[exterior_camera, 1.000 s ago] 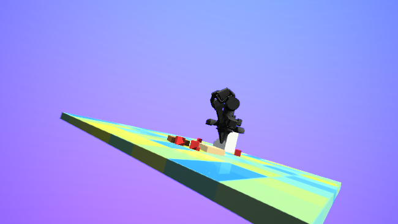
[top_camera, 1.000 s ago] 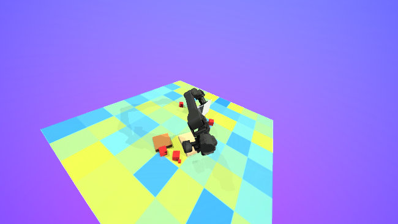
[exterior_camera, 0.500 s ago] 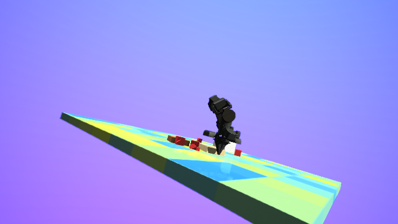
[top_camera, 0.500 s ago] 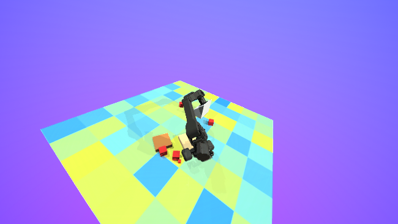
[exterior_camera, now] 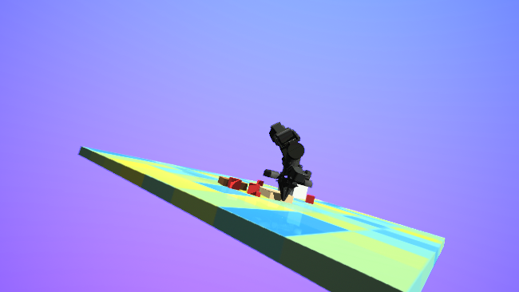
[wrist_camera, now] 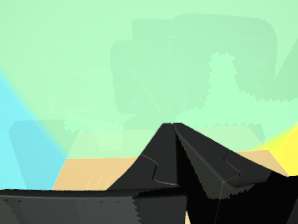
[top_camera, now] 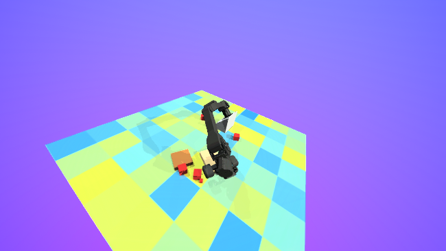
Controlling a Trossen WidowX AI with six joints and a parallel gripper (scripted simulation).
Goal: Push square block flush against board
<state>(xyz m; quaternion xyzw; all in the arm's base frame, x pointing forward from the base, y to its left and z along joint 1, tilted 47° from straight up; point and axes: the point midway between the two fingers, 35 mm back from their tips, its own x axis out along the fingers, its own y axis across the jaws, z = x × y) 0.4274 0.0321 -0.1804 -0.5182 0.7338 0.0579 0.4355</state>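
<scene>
The square block, orange-brown point(top_camera: 181, 158) point(exterior_camera: 223, 180), lies flat on the checkered surface, left of the board in the top and exterior views. The cream board point(top_camera: 206, 157) point(exterior_camera: 266, 192) point(wrist_camera: 95, 174) lies flat with a gap between it and the block. The arm hides part of the board in the top view. My gripper point(exterior_camera: 283, 199) point(wrist_camera: 170, 132) is shut and empty, pointing down at the board's end away from the block. Its tips overlap the board in the exterior view and reach past the board's edge in the wrist view. Contact cannot be told.
A red cube point(top_camera: 182, 169) point(exterior_camera: 235, 183) is close beside the block. Another red cube point(top_camera: 197, 173) point(exterior_camera: 253, 189) and a tiny one point(top_camera: 201, 180) are near the gap. More red cubes point(top_camera: 236, 137) point(top_camera: 202, 117) and a white panel point(top_camera: 230, 122) point(exterior_camera: 302, 192) stand farther off.
</scene>
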